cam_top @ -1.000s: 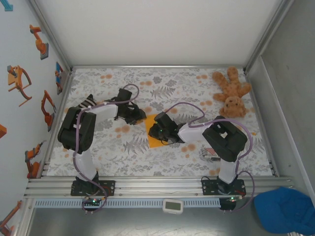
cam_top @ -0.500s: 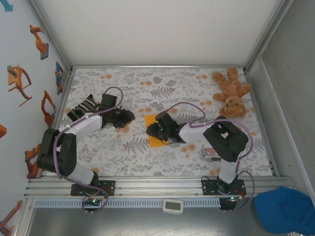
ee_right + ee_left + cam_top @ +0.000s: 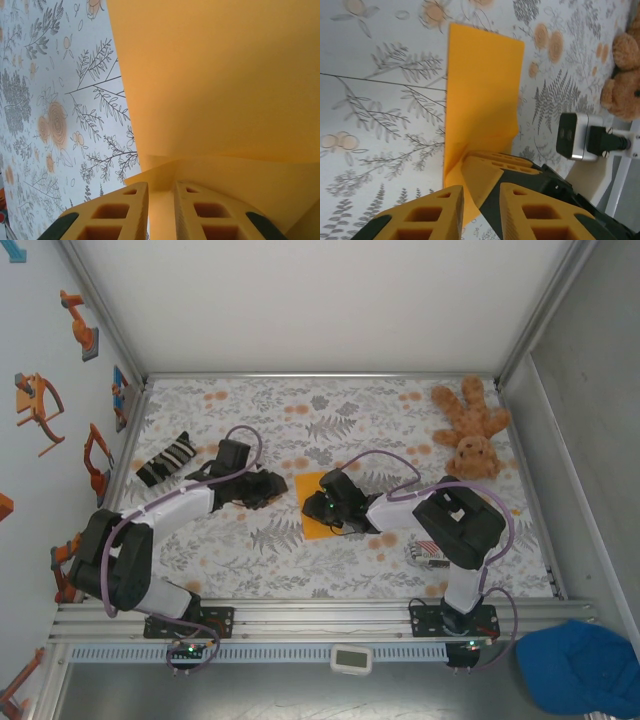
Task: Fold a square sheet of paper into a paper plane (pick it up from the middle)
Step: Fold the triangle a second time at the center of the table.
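Though mostly flat, orange sheet (image 3: 215,75), edge between right jaws.

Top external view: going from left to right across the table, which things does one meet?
Black-and-white striped cloth → left gripper → square sheet of paper → brown teddy

Paper (image 3: 318,531): plain bright orange. Table cover (image 3: 350,410): white, grey fern print, orange flowers. Teddy (image 3: 470,430): brown. Packet (image 3: 428,556): red/white stripes. Cloth (image 3: 165,458) at left: black/white stripes. Cap (image 3: 580,665): blue. Cables (image 3: 378,452): purple. Wall stickers (image 3: 40,405): orange.
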Controlling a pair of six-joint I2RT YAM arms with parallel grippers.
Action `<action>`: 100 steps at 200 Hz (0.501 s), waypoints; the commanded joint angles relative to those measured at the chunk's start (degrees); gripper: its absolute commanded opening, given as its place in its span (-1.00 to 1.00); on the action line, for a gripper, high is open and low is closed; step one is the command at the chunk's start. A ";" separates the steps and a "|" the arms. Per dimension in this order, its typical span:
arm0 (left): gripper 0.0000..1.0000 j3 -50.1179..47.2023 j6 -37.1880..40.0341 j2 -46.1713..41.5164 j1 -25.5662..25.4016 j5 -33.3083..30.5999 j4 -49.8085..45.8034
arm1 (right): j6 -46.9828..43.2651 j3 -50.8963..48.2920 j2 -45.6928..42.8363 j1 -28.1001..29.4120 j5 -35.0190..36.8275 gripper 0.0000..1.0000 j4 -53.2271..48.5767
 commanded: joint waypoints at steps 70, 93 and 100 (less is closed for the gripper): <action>-0.86 3.61 -0.94 9.22 -6.06 -0.48 3.20 | 0.38 -0.69 0.08 -0.32 1.23 -1.00 -4.70; -0.91 4.75 -0.20 10.90 -7.44 -2.91 1.67 | 0.46 -0.72 0.06 -0.31 1.23 -1.00 -4.80; -0.92 4.97 0.04 11.28 -7.79 -3.72 1.23 | 0.55 -0.68 -0.08 -0.35 1.30 -1.00 -4.87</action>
